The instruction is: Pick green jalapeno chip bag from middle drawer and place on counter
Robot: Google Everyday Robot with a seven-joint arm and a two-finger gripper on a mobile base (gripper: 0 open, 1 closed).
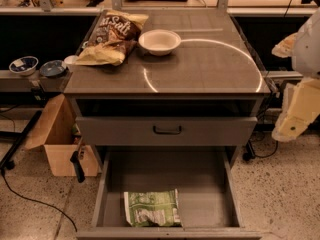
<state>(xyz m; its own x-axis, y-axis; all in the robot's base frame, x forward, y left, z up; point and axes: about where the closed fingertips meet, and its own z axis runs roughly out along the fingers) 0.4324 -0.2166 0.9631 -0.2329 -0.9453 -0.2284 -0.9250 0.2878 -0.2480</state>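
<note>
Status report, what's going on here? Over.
Claw hanging right of counter. Green jalapeno chip bag lies in open middle drawer, untouched. Nothing on top of it.

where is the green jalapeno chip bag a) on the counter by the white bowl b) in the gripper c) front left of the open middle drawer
C: the green jalapeno chip bag lies on the middle drawer floor, front left; the gripper hangs at the far right, away from it.
</note>
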